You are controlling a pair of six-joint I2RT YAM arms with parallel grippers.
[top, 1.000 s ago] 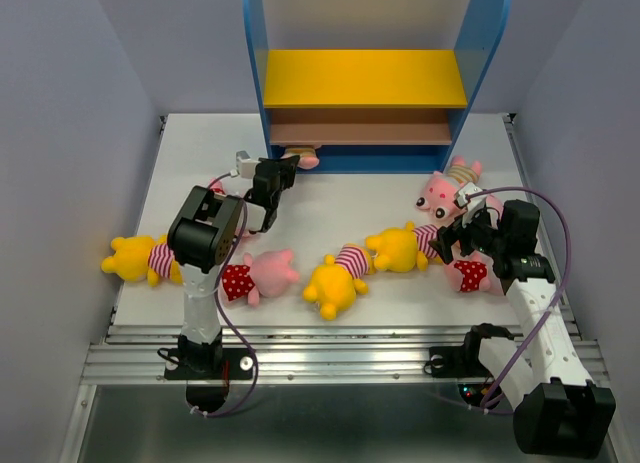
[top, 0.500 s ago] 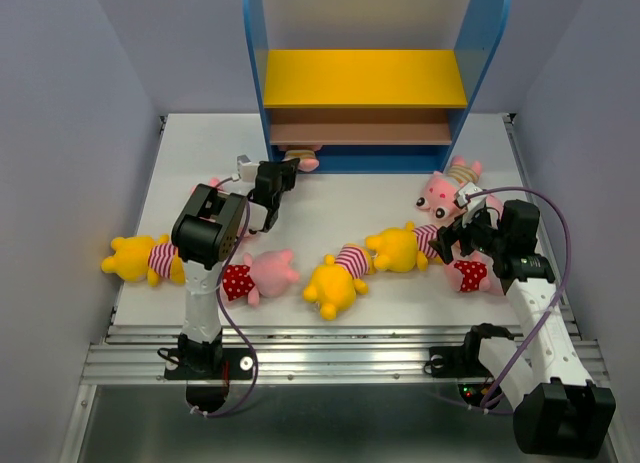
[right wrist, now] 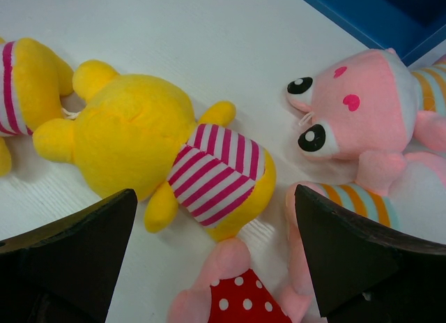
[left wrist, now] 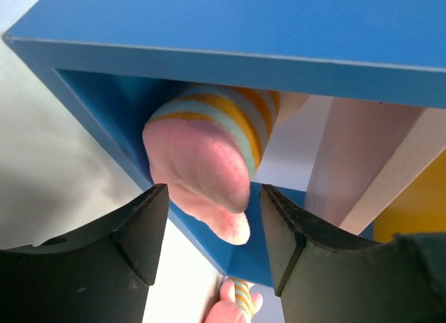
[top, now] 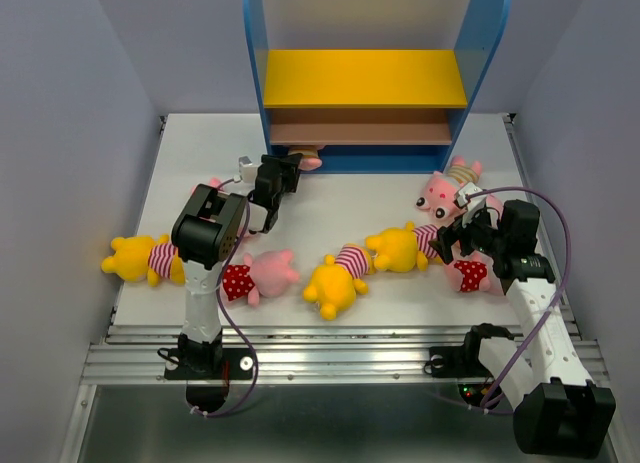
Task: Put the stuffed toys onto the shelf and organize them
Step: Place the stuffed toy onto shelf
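Note:
The shelf (top: 365,78) stands at the back, and a pink pig in a tan-striped shirt (top: 306,160) lies at the left end of its blue base. My left gripper (top: 283,170) is right in front of that pig. In the left wrist view its jaws stand apart around the pig's pink leg (left wrist: 202,169), with a gap on each side. My right gripper (top: 452,241) hangs open over a yellow bear (right wrist: 139,148), a red-dotted pig (right wrist: 244,302) and a tan-striped pig (right wrist: 348,114), holding nothing.
More stuffed toys lie across the table: a yellow bear (top: 140,258) at far left, a red-dotted pig (top: 255,276), a yellow bear (top: 335,281) in the middle, and a pink toy (top: 215,186) partly hidden behind the left arm. Grey walls close both sides.
My left gripper has opened and let go of the tan-striped pig's leg at the shelf's base, edging slightly toward the shelf. The right arm has not moved.

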